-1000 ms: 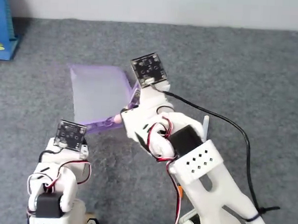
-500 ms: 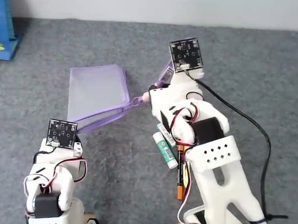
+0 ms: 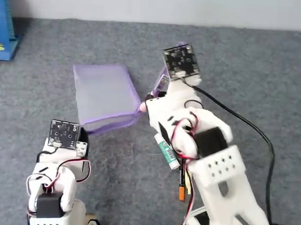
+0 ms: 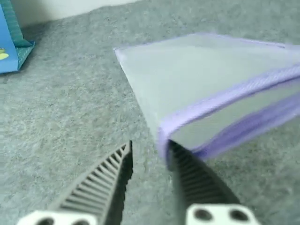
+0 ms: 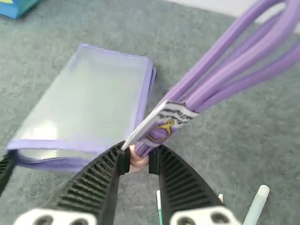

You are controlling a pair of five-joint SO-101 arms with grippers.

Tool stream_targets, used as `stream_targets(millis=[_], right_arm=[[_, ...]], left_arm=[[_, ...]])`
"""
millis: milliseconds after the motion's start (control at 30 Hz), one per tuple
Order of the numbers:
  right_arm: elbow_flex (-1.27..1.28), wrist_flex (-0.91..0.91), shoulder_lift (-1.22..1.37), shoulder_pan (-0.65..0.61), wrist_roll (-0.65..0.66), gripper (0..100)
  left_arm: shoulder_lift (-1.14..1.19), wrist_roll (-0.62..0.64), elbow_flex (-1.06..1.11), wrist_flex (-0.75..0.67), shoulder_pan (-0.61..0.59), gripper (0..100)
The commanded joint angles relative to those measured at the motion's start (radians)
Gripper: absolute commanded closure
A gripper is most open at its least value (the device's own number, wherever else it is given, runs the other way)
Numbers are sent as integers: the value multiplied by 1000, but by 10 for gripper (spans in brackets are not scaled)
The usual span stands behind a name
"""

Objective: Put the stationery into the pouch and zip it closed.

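Right gripper (image 5: pixel 137 157) pinches the purple loops (image 5: pixel 187 89); left gripper (image 4: pixel 150 147), jaws slightly apart, touches the pouch's (image 4: pixel 201 79) near corner.

Open carpet (image 3: pixel 68 42) beyond the pouch (image 3: pixel 103 95) — right arm (image 3: pixel 208 161) overhangs the stationery (image 3: pixel 167 152).

A grey, felt-like fabric surface (image 3: pixel 263 88) covers the table from edge to edge. At ten o'clock in the high view, cut off by the frame's edge, a blue cardboard item with a green-patterned side (image 3: pixel 2 29) rests on this fabric. It is perhaps a box or a book; too little of it shows to tell. A plain white wall (image 3: pixel 146 6) runs across twelve o'clock, meeting the fabric's far edge near the blue item.
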Motion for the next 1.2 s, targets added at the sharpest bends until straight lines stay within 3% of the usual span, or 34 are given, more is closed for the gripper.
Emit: stream_targets(millis=[0, 200, 467, 667, 1167], right_arm=[[-74, 50, -120, -36, 0, 991], [-74, 136, -278, -124, 0, 991], [-40, 136, -302, -127, 2, 991], [-34, 139, -300, -128, 5, 991], [11, 108, -300, -128, 8, 991]], left_arm=[[-11, 48, -4, -51, 3, 790], [-11, 46, 1, -52, 3, 790], [-11, 51, -24, -44, 3, 779], [-11, 74, -31, -20, 12, 698], [-11, 84, -119, 87, 94, 696]])
